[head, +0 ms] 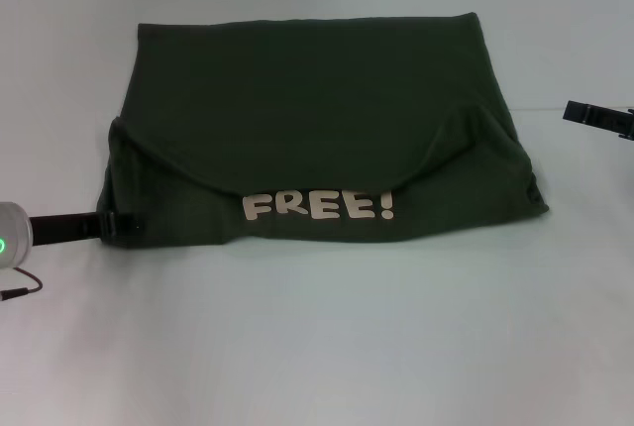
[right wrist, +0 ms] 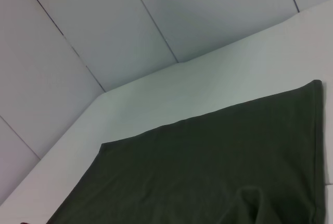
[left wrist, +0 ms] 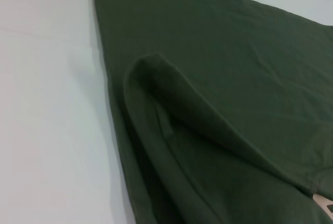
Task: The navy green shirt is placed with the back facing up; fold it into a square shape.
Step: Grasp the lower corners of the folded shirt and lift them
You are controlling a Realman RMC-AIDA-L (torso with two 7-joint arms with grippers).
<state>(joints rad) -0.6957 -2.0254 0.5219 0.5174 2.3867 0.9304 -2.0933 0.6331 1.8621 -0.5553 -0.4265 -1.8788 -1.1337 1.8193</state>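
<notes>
The navy green shirt [head: 317, 99] lies across the middle of the white table. Its near part is folded over onto the back, so the cream "FREE!" lettering [head: 319, 206] faces up along the near edge. The folded flap's corners rise in soft ridges at both sides. My left gripper [head: 124, 223] sits low at the shirt's near-left corner, touching the cloth. In the left wrist view the shirt [left wrist: 234, 52] shows a rounded fold ridge [left wrist: 156, 73] close up. My right gripper [head: 577, 112] hovers to the right of the shirt, apart from it. The right wrist view looks over the shirt [right wrist: 208, 172] towards its far edge.
The white table [head: 317, 347] stretches around the shirt on all sides. A thin cable [head: 20, 292] lies at the near left by my left arm. Grey wall panels [right wrist: 104, 26] stand behind the table's far edge.
</notes>
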